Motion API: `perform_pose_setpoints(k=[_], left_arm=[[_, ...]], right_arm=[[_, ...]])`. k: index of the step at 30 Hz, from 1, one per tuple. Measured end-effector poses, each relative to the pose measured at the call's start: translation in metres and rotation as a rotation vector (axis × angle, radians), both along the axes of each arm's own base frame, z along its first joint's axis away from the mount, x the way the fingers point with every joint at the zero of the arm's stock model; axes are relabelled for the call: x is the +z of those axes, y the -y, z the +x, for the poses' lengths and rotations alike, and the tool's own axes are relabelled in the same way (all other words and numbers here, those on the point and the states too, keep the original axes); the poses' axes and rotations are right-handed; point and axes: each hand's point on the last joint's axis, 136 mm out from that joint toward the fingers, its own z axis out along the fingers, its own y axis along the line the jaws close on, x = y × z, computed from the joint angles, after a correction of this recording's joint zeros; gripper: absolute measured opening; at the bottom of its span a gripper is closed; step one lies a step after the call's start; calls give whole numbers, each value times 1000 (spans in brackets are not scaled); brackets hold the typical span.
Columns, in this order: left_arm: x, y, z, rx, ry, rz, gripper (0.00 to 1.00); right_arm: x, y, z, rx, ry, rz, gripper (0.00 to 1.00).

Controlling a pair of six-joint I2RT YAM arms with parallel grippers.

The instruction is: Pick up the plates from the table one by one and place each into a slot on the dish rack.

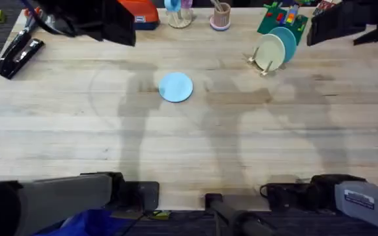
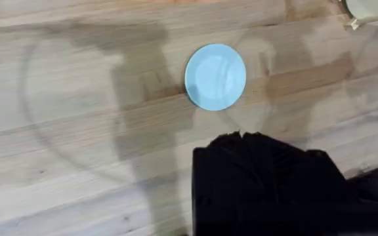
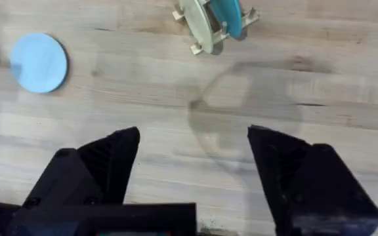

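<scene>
A: What do we see nearest us in the overhead view?

B: The two arm bases along the near edge of the table (image 1: 77, 144), left arm at the lower left and right arm at the lower right. The planks in front of them carry shadows.

A: And our grippers?

B: In the right wrist view, the right gripper (image 3: 192, 164) hangs above bare wood with its jaws spread wide and nothing between them. In the left wrist view, the left gripper (image 2: 241, 141) is a dark mass whose two fingers meet at the tips; we read it as clenched on nothing, raised above the table.

A: Where is the blue plate?

B: The blue plate (image 1: 175, 86) lies flat on the table, around the middle and a little left, well apart from both grippers. The left wrist view has it just past our fingertips (image 2: 216, 77), and the right wrist view sees it too (image 3: 39, 63).

A: Farther out?

B: The rack (image 1: 262, 63) stands toward the far right. A cream plate (image 1: 270, 52) and a teal plate (image 1: 285, 42) stand on edge in it, cream in front, teal just behind. The right wrist view shows the pair side by side in the pegs.

A: And beyond that?

B: A green board (image 1: 282, 18) just behind the rack, a cup (image 1: 220, 16) with sticks in it, and a stapler (image 1: 20, 56) at the far left.
</scene>
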Motion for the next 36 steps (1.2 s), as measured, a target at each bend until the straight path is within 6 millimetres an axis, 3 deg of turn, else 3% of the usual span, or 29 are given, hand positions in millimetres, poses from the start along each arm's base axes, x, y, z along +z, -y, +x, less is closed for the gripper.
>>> perform_pose_setpoints(k=[7, 15, 26, 36], left_arm=[[-45, 7, 1, -12, -62, -104, 42], [-81, 23, -4, -40, -96, -222, 42], [-111, 31, -11, -51, -124, -279, 42], [-143, 26, 6, -7, -203, -386, 41]], right_arm=[[0, 0, 0, 0, -2, 0, 992], [0, 0, 0, 0, -2, 0, 994], [0, 0, 0, 0, -2, 0, 994], [0, 0, 0, 0, -2, 0, 994]])
